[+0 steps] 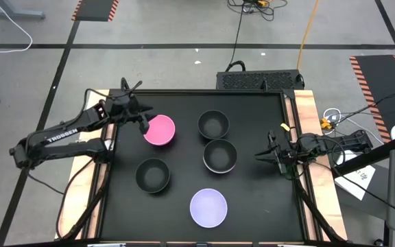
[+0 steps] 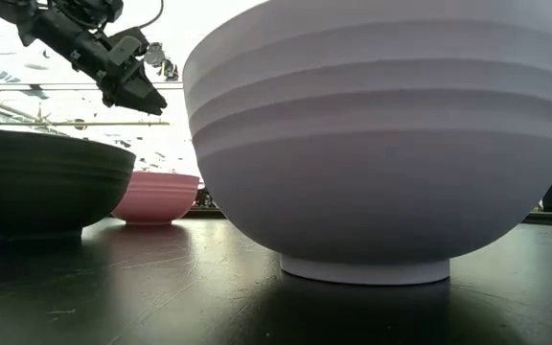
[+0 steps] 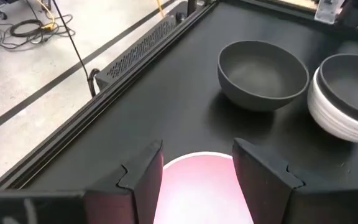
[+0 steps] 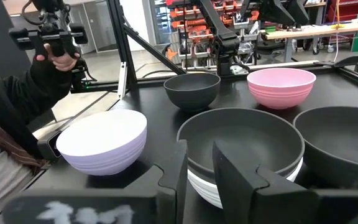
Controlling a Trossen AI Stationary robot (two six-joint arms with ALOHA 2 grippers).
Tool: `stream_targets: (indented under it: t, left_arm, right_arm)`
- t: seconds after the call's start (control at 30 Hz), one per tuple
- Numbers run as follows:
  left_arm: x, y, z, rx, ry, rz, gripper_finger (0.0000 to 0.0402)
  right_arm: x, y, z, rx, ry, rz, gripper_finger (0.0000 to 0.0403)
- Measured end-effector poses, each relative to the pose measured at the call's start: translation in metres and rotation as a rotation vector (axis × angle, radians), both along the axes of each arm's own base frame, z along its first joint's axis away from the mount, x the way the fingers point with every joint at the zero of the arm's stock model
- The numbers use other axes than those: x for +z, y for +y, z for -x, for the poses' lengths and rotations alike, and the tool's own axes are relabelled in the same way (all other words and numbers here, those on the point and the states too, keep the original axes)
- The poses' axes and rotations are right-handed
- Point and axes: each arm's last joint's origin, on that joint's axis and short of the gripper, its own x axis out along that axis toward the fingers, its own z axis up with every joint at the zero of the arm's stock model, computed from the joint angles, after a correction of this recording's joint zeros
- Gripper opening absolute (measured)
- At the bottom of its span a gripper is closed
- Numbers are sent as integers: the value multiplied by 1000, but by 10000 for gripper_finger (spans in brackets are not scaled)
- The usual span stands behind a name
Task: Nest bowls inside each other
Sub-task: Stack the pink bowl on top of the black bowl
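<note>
High view layout: five bowl spots on the black counter (image 1: 184, 206), the arms at opposite sides.
Pink bowl (image 1: 160, 130): far left, alone, well apart from the others.
Left hand (image 1: 142, 123): hangs over the pink bowl's left rim; in the left wrist view its fingers (image 3: 143, 177) stand apart on either side of the rim, nothing gripped yet. Judged to be lined up for pinching the bowl wall.
Far black bowl (image 1: 213, 124): far centre, empty, upright.
Nested pair: a black bowl (image 1: 219, 154) sits inside the white bowl (image 4: 244, 180), just near of the far black bowl; only a pale edge shows around it. One nesting looks done.
Near-left black bowl (image 1: 152, 174): alone, near of the pink one.
Lavender bowl (image 1: 208, 207): nearest, centre, alone; fills the low view.
Right hand (image 1: 269, 155): low at the counter's right edge, aimed at the nested pair, fingers (image 4: 238, 168) narrowly parted and empty. Appears to be waiting.
Person (image 4: 17, 106): beyond the counter, in the right wrist view, hand on a controller.
Progress: early; four bowls are loose.
</note>
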Motion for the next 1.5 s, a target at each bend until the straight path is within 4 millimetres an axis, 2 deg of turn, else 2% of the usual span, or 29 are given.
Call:
stream_targets:
  t: [0.3,0.63,0.73,0.83,1.07,1.5]
  left_arm:
    - [6,11,-1,58,122,79,201]
    - [-13,21,-10,50,233,194,286]
    - [-20,22,-10,54,307,231,301]
    - [-19,26,-9,87,384,262,309]
    - [-13,33,-14,91,466,318,305]
    - [-31,40,-23,94,566,400,283]
  right_arm:
    - [-1,0,0,0,8,0,68]
    - [-1,0,0,-2,16,-19,68]
    - [-1,0,0,-3,18,-30,68]
    - [-1,0,0,-4,19,-36,68]
    - [-1,0,0,-4,19,-36,68]
    - [-1,0,0,-5,22,-36,68]
